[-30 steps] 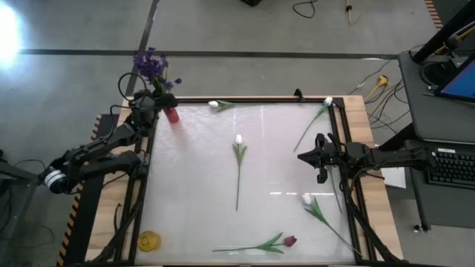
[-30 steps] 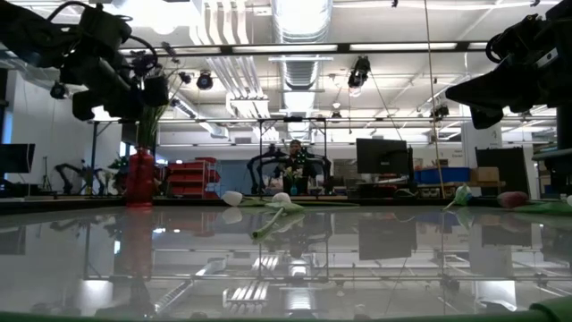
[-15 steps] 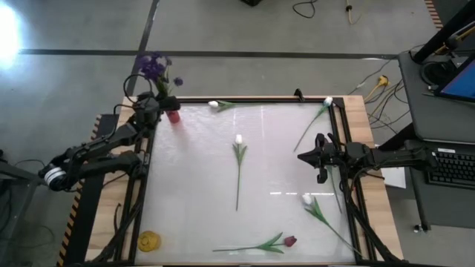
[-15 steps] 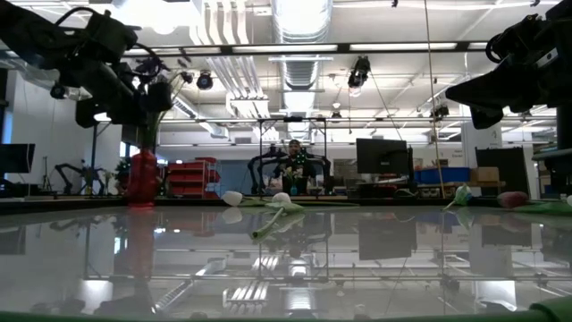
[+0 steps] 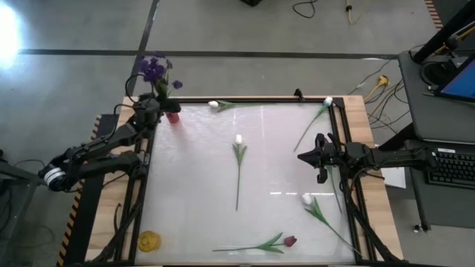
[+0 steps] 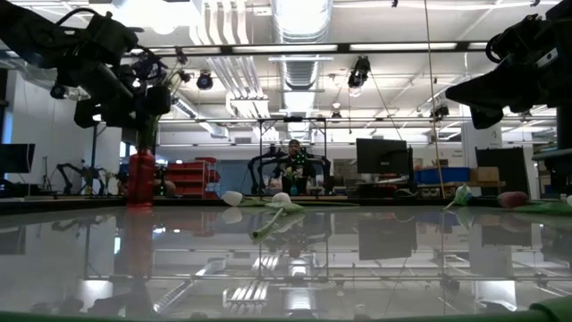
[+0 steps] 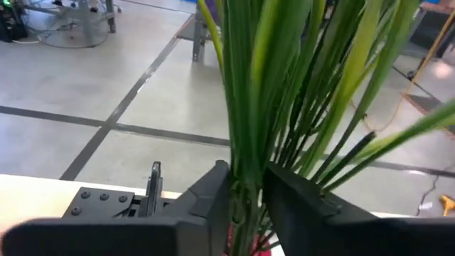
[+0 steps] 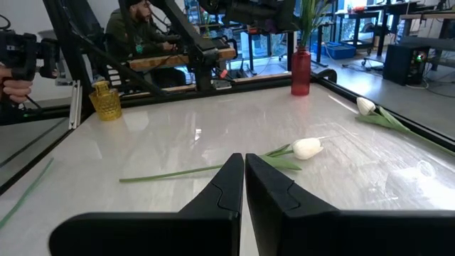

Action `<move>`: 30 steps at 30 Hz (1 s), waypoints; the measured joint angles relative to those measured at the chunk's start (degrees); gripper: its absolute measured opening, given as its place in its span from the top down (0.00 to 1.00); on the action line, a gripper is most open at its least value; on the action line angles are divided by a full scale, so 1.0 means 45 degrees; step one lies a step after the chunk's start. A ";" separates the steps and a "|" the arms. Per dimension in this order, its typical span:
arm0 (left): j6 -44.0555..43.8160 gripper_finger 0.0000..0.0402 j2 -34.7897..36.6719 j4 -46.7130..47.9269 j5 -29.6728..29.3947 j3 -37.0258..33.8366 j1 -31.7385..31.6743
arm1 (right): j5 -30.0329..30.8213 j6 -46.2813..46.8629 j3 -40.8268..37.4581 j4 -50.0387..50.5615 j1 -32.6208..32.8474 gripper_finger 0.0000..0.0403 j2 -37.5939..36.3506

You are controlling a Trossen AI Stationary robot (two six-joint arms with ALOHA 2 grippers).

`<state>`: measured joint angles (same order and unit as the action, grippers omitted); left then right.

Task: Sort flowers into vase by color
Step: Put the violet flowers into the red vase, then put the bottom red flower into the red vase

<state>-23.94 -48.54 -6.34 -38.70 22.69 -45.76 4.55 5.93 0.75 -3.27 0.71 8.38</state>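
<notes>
At the table's far-left corner, the left tool (image 5: 158,106) had begun loosening around the purple flowers (image 5: 154,68), now seated in the red vase (image 5: 172,116); right tool (image 5: 306,156) clenched, idle.

A glossy, smooth white tabletop (image 5: 193,178) is seen, mirroring the ceiling lights in the low view and framed by pale bare wood. The red vase (image 8: 300,72) looks like smooth, shiny glass or plastic; the yellow vase (image 8: 104,102) appears ribbed and translucent. Matt black plastic is shown on the fingers (image 7: 206,206).
</notes>
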 joint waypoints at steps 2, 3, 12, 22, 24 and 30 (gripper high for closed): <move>0.0022 0.74 0.0147 0.0476 0.0166 0.0140 -0.0002 | 0.0001 0.0000 0.0000 0.0000 0.0004 0.98 0.0000; 0.0066 0.72 0.0205 0.0706 0.0236 0.0238 -0.0005 | -0.0001 0.0002 0.0000 0.0000 0.0001 0.98 0.0000; -0.0045 0.66 0.0824 0.3227 0.0776 0.1798 -0.0002 | -0.0004 0.0000 0.0000 0.0000 0.0001 0.98 0.0005; -0.0401 0.66 0.1047 0.8660 0.1857 0.4795 0.0014 | 0.0001 -0.0005 0.0000 0.0000 0.0000 0.98 0.0005; -0.0508 0.66 0.1165 0.9546 0.2258 0.5309 0.0109 | -0.0001 0.0000 0.0000 0.0000 0.0002 0.98 0.0005; -0.0878 0.66 0.1985 1.0610 0.4231 0.6112 0.0869 | -0.0004 0.0000 0.0000 0.0000 0.0000 0.98 0.0005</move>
<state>-27.89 -39.61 41.41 -19.66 50.19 -41.85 4.54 5.93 0.75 -3.27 0.71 8.40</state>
